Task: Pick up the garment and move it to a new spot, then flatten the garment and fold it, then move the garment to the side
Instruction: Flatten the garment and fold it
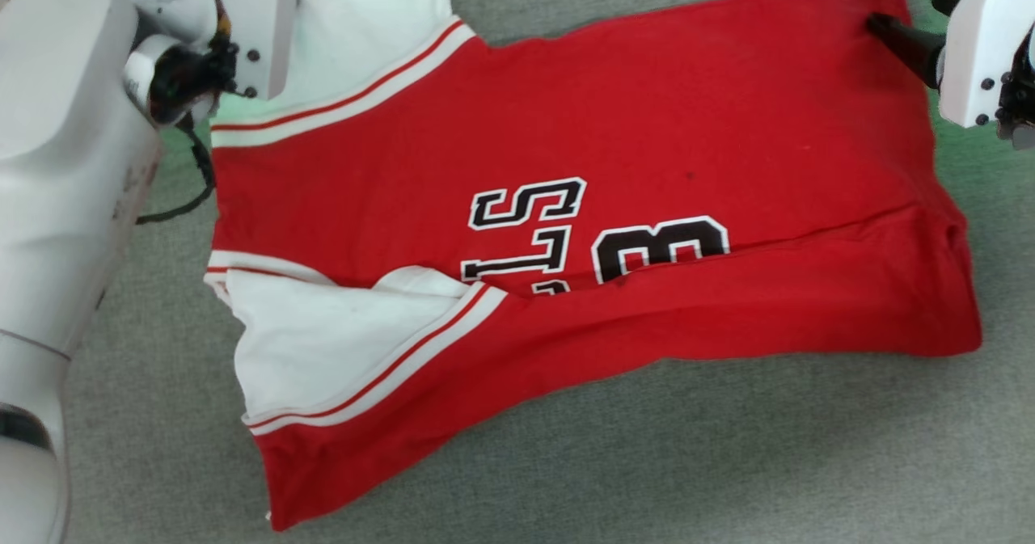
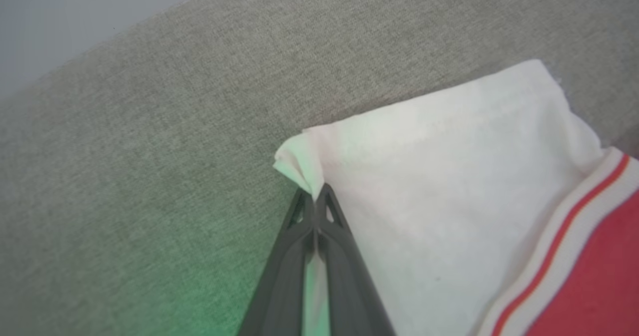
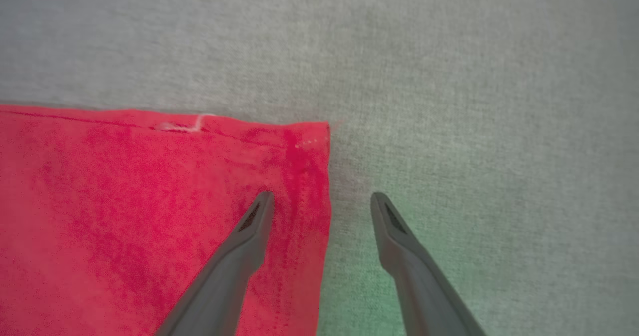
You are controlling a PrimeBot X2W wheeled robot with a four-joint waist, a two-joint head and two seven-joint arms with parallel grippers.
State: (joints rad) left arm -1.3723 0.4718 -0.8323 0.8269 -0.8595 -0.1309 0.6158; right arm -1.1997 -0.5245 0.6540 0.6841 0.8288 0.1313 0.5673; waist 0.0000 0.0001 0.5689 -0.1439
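- The pale left arm (image 1: 65,164) fills the left edge of the head view, reaching up to the far left corner of the garment (image 1: 647,140).
- The left pincer (image 2: 314,193) is clamped together on the corner of a white panel (image 2: 449,176). A small fold of white cloth pokes out past its tips.
- The garment lies spread across the middle of a grey, cloth-covered table (image 1: 647,463), with its white panels to the left and its red body running to the right.
- White bands with a thin red stripe (image 1: 348,99) divide white from red.
- The near long edge is folded up over the body and covers the lower part of black, white-edged lettering (image 1: 525,229) in the middle.
- The right pincer (image 3: 322,201) is at the far right red corner (image 3: 309,141) with its fingers wide apart. One finger is over the red cloth and the other over bare table. I cannot tell whether either touches.
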